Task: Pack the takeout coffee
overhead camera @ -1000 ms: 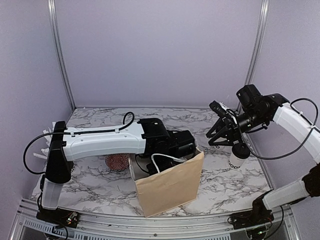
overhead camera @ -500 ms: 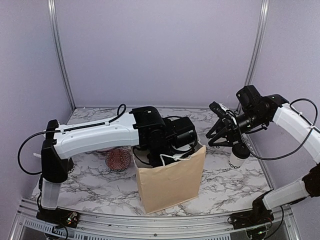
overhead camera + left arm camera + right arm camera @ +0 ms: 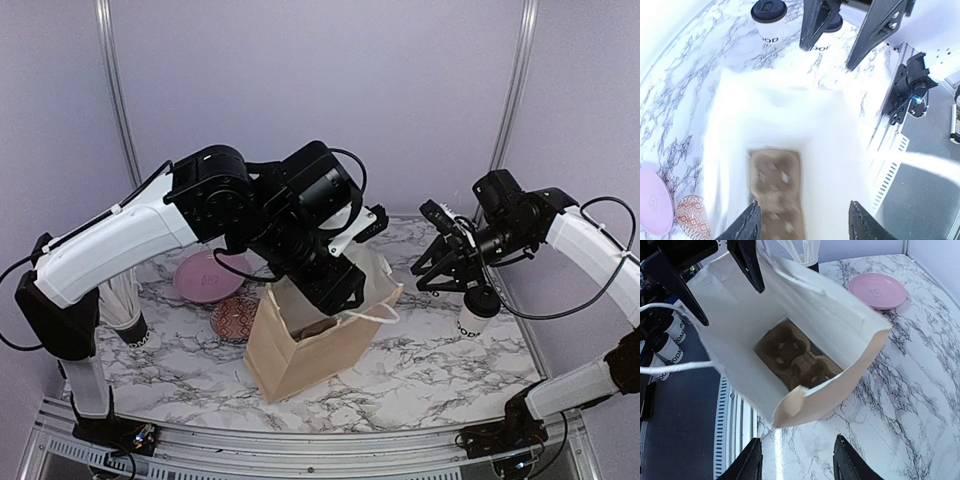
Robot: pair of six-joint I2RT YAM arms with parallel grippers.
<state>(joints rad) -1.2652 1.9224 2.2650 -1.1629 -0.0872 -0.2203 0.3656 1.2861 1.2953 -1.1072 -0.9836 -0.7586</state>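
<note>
White marble table (image 3: 450,370) with grey veins fills the floor of a box with plain pale purple walls. In the lower middle of the top view stands an open brown paper bag (image 3: 310,350) with a white string handle.

Down at the bottom of the bag lies a brown moulded-pulp cup tray (image 3: 797,357). Its cup holes are empty. No coffee is in the bag yet, so I think the packing is only just starting.

The takeout coffee is out on the table. Two small white paper cups with black lids sit at the top of the left wrist view, one cup (image 3: 769,20) in the open and the second cup (image 3: 822,45) partly behind the right arm's black fingers. In the top view a cup shows at the right, just under the right gripper (image 3: 797,439). That gripper is about half wide, with nothing between its fingers.

The left gripper (image 3: 805,205) hangs right over the mouth of the bag. Its fingers are apart and hold nothing.

Next, I think the right gripper needs to go down around a cup, squeeze it softly and keep it standing up. Then it must lift it over the bag's edge and into a tray hole. The left arm is in the way there.

A pink round plate (image 3: 200,275), a small red patterned dish (image 3: 235,320) and a dark cup of white straws (image 3: 133,335) sit at the left.
</note>
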